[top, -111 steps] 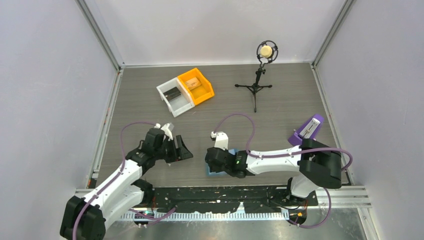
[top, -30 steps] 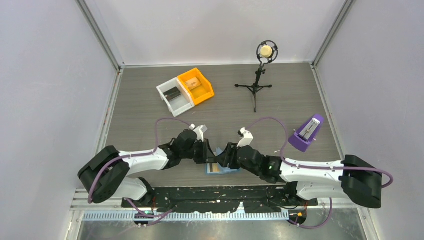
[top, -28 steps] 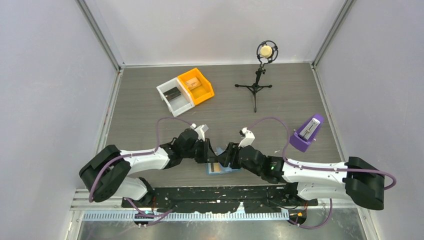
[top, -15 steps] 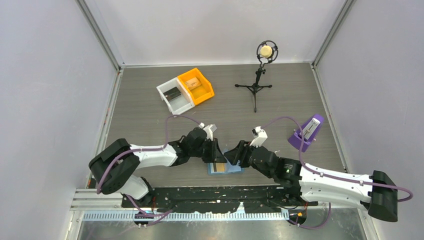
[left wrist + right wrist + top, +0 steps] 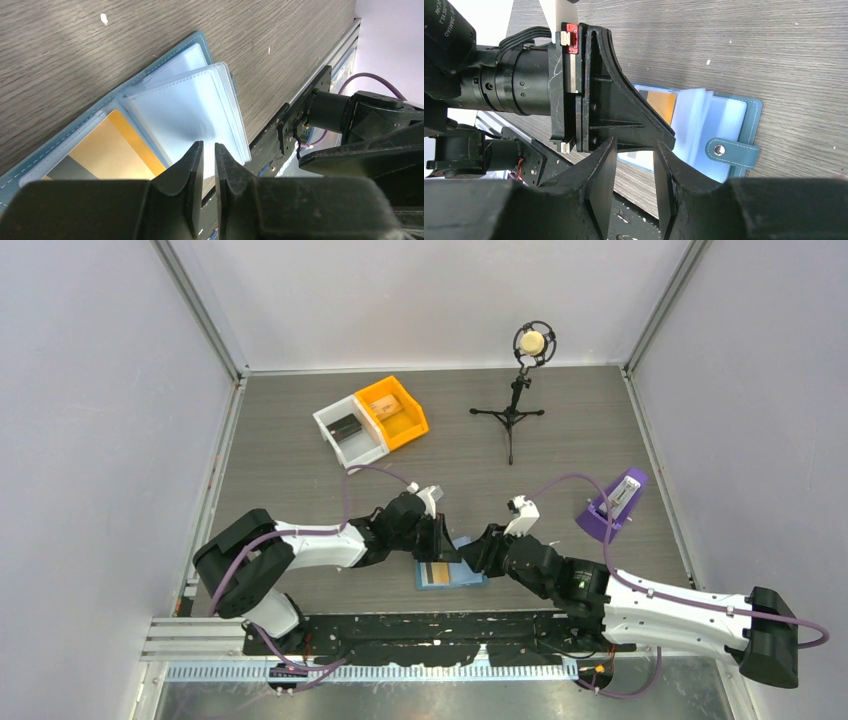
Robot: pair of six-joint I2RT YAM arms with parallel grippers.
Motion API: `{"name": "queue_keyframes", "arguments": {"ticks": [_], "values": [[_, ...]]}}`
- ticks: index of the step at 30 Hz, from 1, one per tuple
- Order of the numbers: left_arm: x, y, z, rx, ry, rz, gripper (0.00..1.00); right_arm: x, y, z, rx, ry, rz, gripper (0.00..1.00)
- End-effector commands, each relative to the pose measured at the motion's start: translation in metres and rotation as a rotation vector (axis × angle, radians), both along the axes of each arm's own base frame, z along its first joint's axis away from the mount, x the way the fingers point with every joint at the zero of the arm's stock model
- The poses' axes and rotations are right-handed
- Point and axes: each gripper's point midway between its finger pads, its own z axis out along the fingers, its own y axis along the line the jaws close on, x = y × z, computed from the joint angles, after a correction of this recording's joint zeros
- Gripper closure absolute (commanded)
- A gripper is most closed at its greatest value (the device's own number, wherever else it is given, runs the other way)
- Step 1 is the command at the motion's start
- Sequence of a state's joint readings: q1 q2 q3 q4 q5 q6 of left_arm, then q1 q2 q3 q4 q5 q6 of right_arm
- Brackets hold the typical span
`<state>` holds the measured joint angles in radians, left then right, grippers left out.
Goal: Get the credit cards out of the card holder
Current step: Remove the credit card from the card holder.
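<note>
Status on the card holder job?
Left tool slightly open at the clear sleeves, grip unconfirmed. Right tool open. Card holder lies open, gold card in its pocket. Tools crowd each other.

One camera sits high behind the arms, looking down over the whole surface. The wrist cameras peer close past the left end effector and right end effector from facing sides. All three views share the open card holder.

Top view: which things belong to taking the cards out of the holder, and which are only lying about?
Job: card holder, gold card, left tool, right tool.
Lying about: white bin, orange bin, microphone stand, purple stand.
</note>
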<state>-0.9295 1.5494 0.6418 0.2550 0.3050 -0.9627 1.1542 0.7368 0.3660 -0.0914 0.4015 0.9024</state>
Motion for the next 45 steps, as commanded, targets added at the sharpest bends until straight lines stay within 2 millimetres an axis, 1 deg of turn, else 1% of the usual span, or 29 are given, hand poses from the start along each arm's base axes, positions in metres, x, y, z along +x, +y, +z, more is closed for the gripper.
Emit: {"name": "queue_keyframes", "arguments": {"ticks": [1, 4, 6, 7, 8, 9, 10, 11, 12, 13, 15, 17, 22, 23, 24, 25, 26, 30, 32, 35, 38, 40, 45], "values": [[0.011, -0.009, 0.016, -0.024, -0.064, 0.007, 0.84, 0.004, 0.002, 0.008, 0.022, -0.037, -0.002, 0.61], [0.012, -0.008, 0.013, -0.009, -0.061, 0.009, 0.84, 0.002, 0.008, 0.009, 0.037, -0.036, 0.022, 0.61], [0.011, -0.008, 0.009, -0.002, -0.052, 0.006, 0.83, 0.001, 0.011, 0.004, 0.022, -0.027, 0.039, 0.62], [0.011, -0.007, 0.006, 0.004, -0.049, 0.009, 0.83, -0.001, 0.013, -0.001, 0.006, -0.014, 0.052, 0.63], [0.012, -0.005, 0.006, 0.005, -0.050, 0.017, 0.83, 0.000, 0.017, 0.003, 0.023, -0.020, 0.059, 0.63], [0.013, -0.002, 0.006, 0.005, -0.050, 0.027, 0.83, -0.002, 0.020, -0.002, 0.012, -0.007, 0.072, 0.63], [0.014, 0.003, 0.005, 0.009, -0.049, 0.042, 0.83, -0.002, 0.023, -0.001, 0.016, -0.006, 0.079, 0.63], [0.017, 0.008, 0.005, 0.012, -0.049, 0.060, 0.83, -0.003, 0.025, -0.007, 0.001, 0.006, 0.088, 0.63], [0.019, 0.014, 0.006, 0.017, -0.049, 0.076, 0.83, -0.003, 0.027, -0.008, -0.001, 0.010, 0.092, 0.63], [0.021, 0.020, 0.008, 0.025, -0.052, 0.092, 0.83, -0.004, 0.028, -0.013, -0.018, 0.022, 0.096, 0.63], [0.024, 0.032, 0.010, 0.049, -0.063, 0.120, 0.83, -0.004, 0.030, -0.019, -0.033, 0.036, 0.097, 0.64], [0.023, 0.041, 0.008, 0.070, -0.066, 0.135, 0.83, -0.004, 0.033, -0.026, -0.041, 0.047, 0.100, 0.64], [0.016, 0.047, -0.001, 0.076, -0.038, 0.139, 0.83, -0.003, 0.040, -0.048, -0.093, 0.086, 0.111, 0.64], [0.014, 0.048, -0.003, 0.074, -0.034, 0.139, 0.84, -0.003, 0.042, -0.050, -0.090, 0.092, 0.117, 0.64], [0.013, 0.049, -0.006, 0.074, -0.028, 0.138, 0.84, -0.003, 0.042, -0.057, -0.102, 0.107, 0.121, 0.64], [0.011, 0.050, -0.009, 0.075, -0.021, 0.138, 0.84, -0.003, 0.044, -0.057, -0.089, 0.115, 0.130, 0.64], [0.010, 0.050, -0.012, 0.073, -0.015, 0.137, 0.85, -0.003, 0.044, -0.062, -0.092, 0.131, 0.137, 0.64], [0.005, 0.055, -0.025, 0.089, 0.006, 0.140, 0.87, 0.004, 0.040, -0.062, -0.092, 0.133, 0.114, 0.64], [0.004, 0.059, -0.030, 0.105, 0.005, 0.146, 0.87, 0.007, 0.039, -0.056, -0.093, 0.124, 0.105, 0.64], [0.002, 0.062, -0.031, 0.108, -0.001, 0.143, 0.87, 0.010, 0.044, -0.043, -0.072, 0.104, 0.111, 0.64], [0.002, 0.063, -0.031, 0.106, -0.002, 0.144, 0.88, 0.009, 0.053, -0.035, -0.041, 0.099, 0.133, 0.64], [0.001, 0.064, -0.031, 0.103, 0.000, 0.147, 0.88, 0.009, 0.058, -0.035, -0.031, 0.105, 0.146, 0.64], [0.000, 0.069, -0.033, 0.121, -0.002, 0.158, 0.87, 0.010, 0.063, -0.048, -0.056, 0.137, 0.154, 0.64]]}}
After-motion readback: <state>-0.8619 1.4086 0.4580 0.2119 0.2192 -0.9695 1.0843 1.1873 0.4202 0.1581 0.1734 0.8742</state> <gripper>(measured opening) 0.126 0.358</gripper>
